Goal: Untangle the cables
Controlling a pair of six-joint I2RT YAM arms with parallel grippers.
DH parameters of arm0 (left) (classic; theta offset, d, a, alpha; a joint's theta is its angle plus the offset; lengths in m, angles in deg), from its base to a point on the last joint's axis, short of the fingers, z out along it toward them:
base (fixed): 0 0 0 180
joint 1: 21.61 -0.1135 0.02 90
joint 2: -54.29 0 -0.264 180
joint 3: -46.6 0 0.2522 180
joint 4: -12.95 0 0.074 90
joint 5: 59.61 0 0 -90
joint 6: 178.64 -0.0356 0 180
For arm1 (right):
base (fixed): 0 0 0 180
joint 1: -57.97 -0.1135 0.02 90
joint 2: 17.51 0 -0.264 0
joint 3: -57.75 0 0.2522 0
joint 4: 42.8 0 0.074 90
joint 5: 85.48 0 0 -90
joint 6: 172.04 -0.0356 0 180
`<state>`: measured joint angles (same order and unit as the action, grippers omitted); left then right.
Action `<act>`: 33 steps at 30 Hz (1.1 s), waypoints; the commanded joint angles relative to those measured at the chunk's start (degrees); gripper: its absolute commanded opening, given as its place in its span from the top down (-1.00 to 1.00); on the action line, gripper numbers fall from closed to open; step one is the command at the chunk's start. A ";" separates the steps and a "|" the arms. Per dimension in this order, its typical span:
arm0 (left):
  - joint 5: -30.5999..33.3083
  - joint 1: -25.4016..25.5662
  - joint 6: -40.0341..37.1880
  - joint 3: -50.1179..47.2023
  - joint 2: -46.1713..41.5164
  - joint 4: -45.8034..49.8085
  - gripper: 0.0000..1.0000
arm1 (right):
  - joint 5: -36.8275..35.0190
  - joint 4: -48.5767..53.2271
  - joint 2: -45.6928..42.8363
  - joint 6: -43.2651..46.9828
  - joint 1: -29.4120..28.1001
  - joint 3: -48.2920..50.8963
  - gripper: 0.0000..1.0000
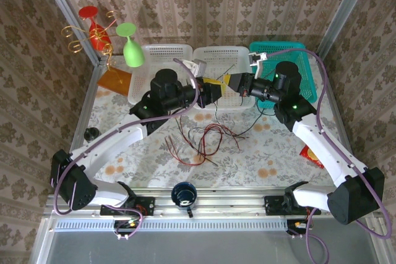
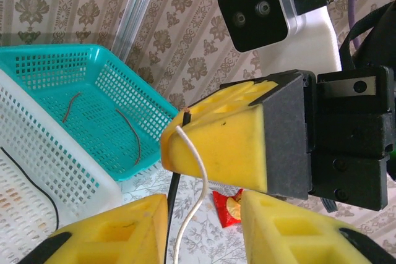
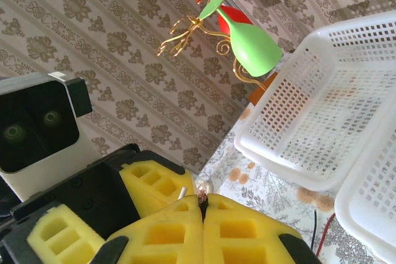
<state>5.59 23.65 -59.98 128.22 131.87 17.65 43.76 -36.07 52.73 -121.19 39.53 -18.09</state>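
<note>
The right gripper [image 3: 203,203] is pinching one black cable [image 2: 199,171] tight, the left gripper [image 2: 204,230] is gaping partly open around that same strand, and, with the tangled cables [image 1: 207,137] lying on the table [image 1: 278,149] nearby, drawing apart slowly is looking wisest.

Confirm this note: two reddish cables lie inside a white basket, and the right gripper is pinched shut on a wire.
One detail is wrong. The two reddish cables lie inside the teal basket, not a white one, as the left wrist view shows. The rest stands: the right gripper is pinched shut on a wire.
</note>
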 commanded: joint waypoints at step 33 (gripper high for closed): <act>4.24 -1.16 3.19 -0.39 -0.38 -3.51 0.37 | 0.12 2.24 0.27 0.89 -0.66 -1.20 1.00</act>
<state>13.11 23.36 -61.07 129.42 133.20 20.66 42.87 -33.92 52.75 -121.15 39.16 -18.09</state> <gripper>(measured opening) 0.317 0.066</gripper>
